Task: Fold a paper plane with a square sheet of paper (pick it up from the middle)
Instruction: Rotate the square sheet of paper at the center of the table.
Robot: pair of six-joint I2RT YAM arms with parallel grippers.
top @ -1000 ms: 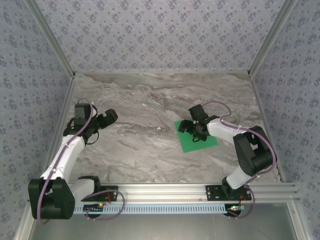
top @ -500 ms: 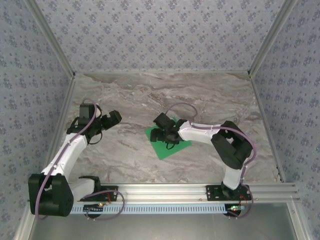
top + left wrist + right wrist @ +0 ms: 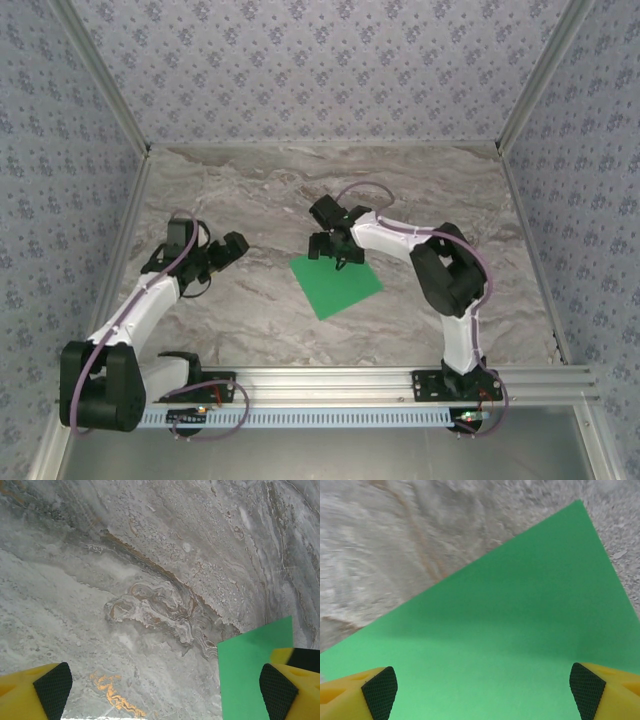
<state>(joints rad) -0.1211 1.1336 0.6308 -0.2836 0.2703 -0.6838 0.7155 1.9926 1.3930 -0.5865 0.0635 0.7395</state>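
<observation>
You have a thin, bright green square sheet of paper (image 3: 337, 287) lying flat on the grey marble-patterned bench (image 3: 250, 190). It lies about midway between the left and right edges and a little closer to the near edge than the far one. It is turned so that one corner points at the near edge, and no crease shows on it.

Your right gripper (image 3: 333, 250) sits over the sheet's far corner. In the right wrist view its yellow fingers with black pads (image 3: 380, 692) stand spread wide, with the green sheet (image 3: 510, 630) flat beneath them and nothing between them. You cannot tell from these views whether the tips touch the paper.

Your left gripper (image 3: 235, 247) is to the left of the sheet, apart from it, above bare bench. Its fingers (image 3: 50, 690) are also spread wide and empty. In the left wrist view, a corner of the green sheet (image 3: 252, 675) shows just beside its right-hand finger.
</observation>
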